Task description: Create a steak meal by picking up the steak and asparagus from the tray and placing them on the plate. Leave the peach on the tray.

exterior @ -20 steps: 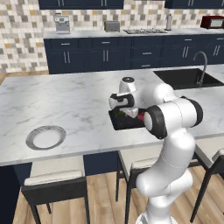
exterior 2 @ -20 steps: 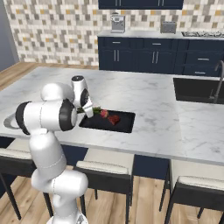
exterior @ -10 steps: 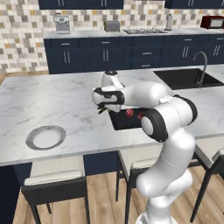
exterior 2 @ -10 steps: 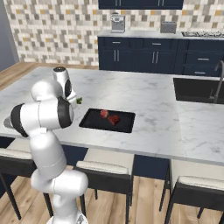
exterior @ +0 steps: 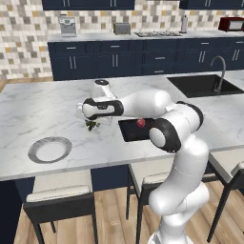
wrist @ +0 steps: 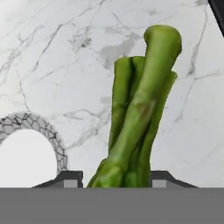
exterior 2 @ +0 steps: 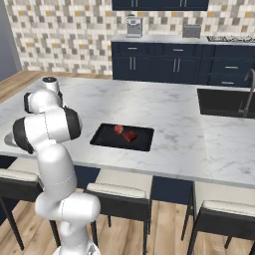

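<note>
My gripper (exterior: 92,122) is shut on the asparagus (exterior: 90,126), a bunch of green stalks held just above the marble, to the right of the plate (exterior: 33,153) and beyond it. In the hand view the asparagus (wrist: 140,113) rises between the fingertips (wrist: 70,178), with the plate's grey rim (wrist: 53,133) at the lower left. The black tray (exterior 2: 105,139) holds the round peach (exterior 2: 118,129) and the flatter steak (exterior 2: 130,135). In the left base view the peach (exterior: 140,123) shows on the tray (exterior: 127,131); my forearm hides the steak there.
The island counter (exterior: 43,107) is white marble, with a sink (exterior: 200,86) and tap at its right end. Stools (exterior: 57,198) stand under the near edge. A corner of the tray (wrist: 218,8) shows at the hand view's top right.
The arm has swung left from over the tray, carrying the asparagus across the counter toward the plate. The peach and steak have stayed on the tray.
</note>
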Tool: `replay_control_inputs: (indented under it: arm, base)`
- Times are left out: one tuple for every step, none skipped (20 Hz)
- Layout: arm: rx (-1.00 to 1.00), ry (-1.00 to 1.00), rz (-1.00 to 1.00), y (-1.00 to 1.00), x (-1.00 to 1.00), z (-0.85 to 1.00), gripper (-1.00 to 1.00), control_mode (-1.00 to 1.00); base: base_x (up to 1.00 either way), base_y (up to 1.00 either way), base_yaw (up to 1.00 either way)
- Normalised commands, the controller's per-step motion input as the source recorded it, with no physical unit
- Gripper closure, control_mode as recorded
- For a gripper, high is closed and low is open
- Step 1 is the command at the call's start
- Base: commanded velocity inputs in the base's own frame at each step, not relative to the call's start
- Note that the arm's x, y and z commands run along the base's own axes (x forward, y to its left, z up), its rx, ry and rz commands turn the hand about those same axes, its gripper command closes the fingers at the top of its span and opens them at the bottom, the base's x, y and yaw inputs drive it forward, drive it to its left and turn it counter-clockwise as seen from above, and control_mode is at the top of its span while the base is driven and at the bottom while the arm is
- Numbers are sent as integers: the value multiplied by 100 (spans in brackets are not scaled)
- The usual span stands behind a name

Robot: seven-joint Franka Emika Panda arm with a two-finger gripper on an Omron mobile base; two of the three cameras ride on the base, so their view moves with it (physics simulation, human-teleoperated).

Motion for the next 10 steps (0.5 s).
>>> replay_control_inputs:
  arm:
    - [0,0,40,100,-39,-9,100,-100]
    - [0,0,39,100,-41,-9,100,-100]
    - [0,0,38,100,-39,-8,100,-100]
    - [0,0,37,100,-35,-10,100,-100]
    - [0,0,37,100,-34,-9,100,-100]
    - [0,0,37,100,-34,-10,100,-100]
    - [0,0,37,100,-31,-11,100,-100]
    - [0,0,36,100,-25,-10,100,-100]
    - [-1,0,35,100,-16,-9,100,-100]
    - [-3,0,33,100,-10,-9,100,-100]
  base:
    - [0,0,0]
    - [0,0,0]
    - [0,0,0]
    - [0,0,0]
    - [0,0,0]
    - [0,0,0]
    - [0,0,0]
    - [0,0,0]
    - [0,0,0]
    - [0,0,0]
